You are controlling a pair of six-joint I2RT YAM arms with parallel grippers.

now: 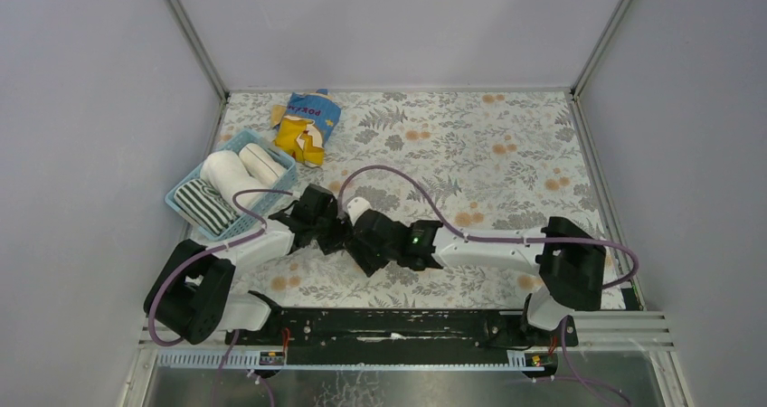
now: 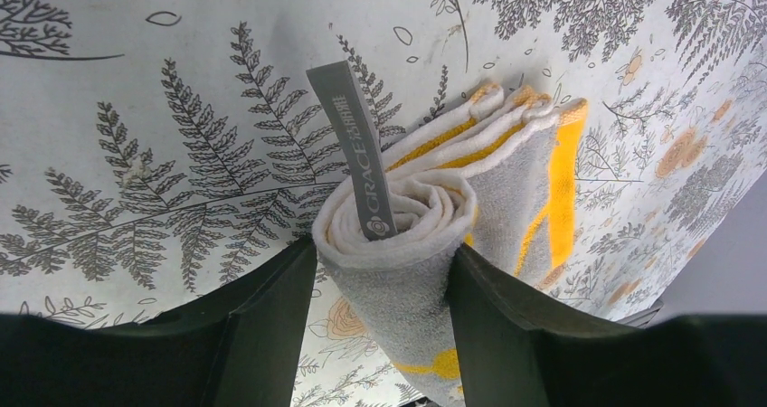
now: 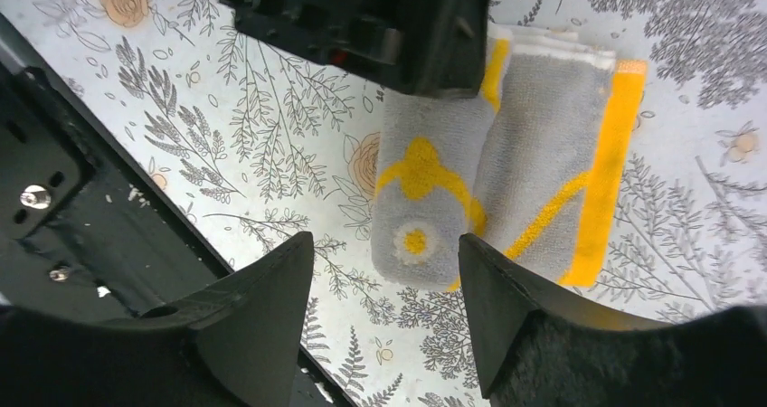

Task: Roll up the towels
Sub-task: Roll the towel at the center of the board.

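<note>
Left wrist view showed your left gripper [image 2: 382, 249] clamped across one end of the grey towel [image 2: 398, 298], a finger pressed on each flank of the coil and the grey label [image 2: 357, 145] poking out of its centre. That towel lay on the tablecloth [image 1: 470, 154] near the basket [image 1: 194, 219], on its open-table side and not touching it; the white rolls [image 1: 226, 170] and the striped roll [image 1: 206, 206] sat inside the basket. Your right gripper [image 3: 384, 240] stood with jaws apart and empty, just short of the roll's other end. The roll's long axis ran from the right fingers straight toward the left gripper, so the two faced each other along it. A flat flap [image 3: 606, 154] with a yellow band lay beside the roll, so I judged the rolling unfinished. Your left arm had the grip and stood nearer the basket
</note>
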